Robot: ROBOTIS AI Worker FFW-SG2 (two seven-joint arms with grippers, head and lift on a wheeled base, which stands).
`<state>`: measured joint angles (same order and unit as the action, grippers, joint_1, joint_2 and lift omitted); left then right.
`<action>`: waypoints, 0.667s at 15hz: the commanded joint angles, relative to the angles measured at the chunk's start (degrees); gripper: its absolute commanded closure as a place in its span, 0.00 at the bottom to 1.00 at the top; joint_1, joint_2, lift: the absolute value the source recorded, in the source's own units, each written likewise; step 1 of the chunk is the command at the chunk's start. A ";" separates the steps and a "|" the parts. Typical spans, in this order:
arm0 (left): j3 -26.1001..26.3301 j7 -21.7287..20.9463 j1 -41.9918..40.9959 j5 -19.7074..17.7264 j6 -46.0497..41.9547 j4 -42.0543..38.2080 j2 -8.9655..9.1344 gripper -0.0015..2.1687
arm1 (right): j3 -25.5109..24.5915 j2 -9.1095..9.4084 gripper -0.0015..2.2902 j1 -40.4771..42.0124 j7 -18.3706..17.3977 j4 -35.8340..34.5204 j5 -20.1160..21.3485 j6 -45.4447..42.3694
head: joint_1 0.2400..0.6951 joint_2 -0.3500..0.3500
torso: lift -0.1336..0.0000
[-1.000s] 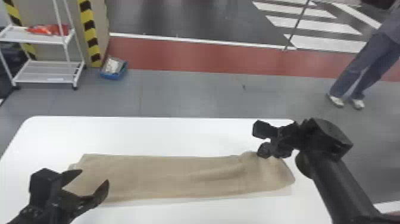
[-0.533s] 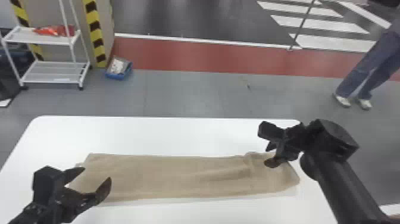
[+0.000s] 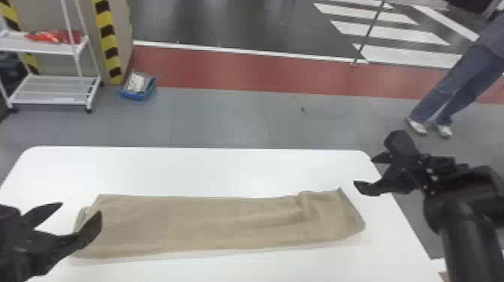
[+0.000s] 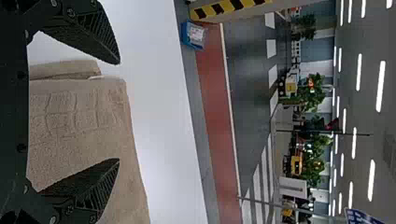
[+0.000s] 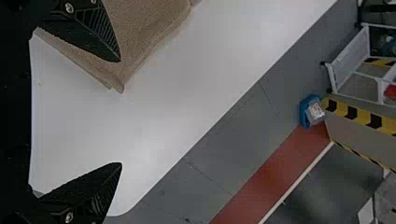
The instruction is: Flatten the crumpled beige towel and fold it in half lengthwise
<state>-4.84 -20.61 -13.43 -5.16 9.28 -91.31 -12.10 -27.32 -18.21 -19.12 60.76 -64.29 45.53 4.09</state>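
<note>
Grey flooring [image 3: 225, 116] and a red strip [image 3: 243, 75] lie beyond the white desk [image 3: 210, 168]; a white rack [image 3: 56, 90] stands at the far left, a blue tray [image 3: 138, 96] on the floor beside it. The beige towel [image 3: 195, 225] lies on the desk as a long, narrow band running left to right, mostly flat, with a raised wrinkle near its right end and a small peak at the far corner there. At the left end, a second layer shows beyond the upper one.

My left pincer [image 3: 80, 209] is at the towel's left end, its fingers spread; in the left wrist view one finger overlaps the cloth and the other the bare desk. I cannot tell whether either touches. My right pincer [image 3: 363, 171] is beyond the towel's right end, near the desk's right edge, its fingers likewise apart with nothing between them. Relative to the preceding head views, which place it at the towel's right end, it is displaced outward and away from the cloth.
</note>
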 commanded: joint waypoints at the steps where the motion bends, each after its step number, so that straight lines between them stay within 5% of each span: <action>1: -1.58 -0.40 -0.72 -2.39 -0.53 -1.24 0.06 0.07 | -3.97 -0.33 0.09 3.12 1.20 -3.12 -10.28 6.42 | 1.00 0.18 | 1.00; 4: -1.40 -1.37 -1.07 -3.01 -2.11 -0.80 0.32 0.07 | -6.61 0.90 0.12 10.86 3.48 -9.01 -22.41 14.15 | 1.00 0.16 | 1.00; 5: -1.40 -1.37 -0.81 -3.01 -2.46 -0.36 0.32 0.07 | -6.52 2.65 0.13 14.20 3.66 -12.44 -25.66 15.38 | 1.00 0.15 | 1.00; 9: -1.40 -1.37 0.16 -2.92 -4.39 1.92 -0.03 0.07 | -5.29 11.09 0.16 20.79 1.11 -16.57 -26.63 7.65 | 1.00 0.23 | 1.00; 10: -1.40 -1.63 0.16 -2.92 -4.92 2.45 -0.21 0.07 | -4.59 12.23 0.29 21.58 0.06 -16.30 -27.69 5.54 | 1.00 0.25 | 1.00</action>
<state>-6.24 -22.08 -13.31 -8.13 5.01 -89.50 -12.08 -32.95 -7.87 1.11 61.42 -80.65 18.95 12.78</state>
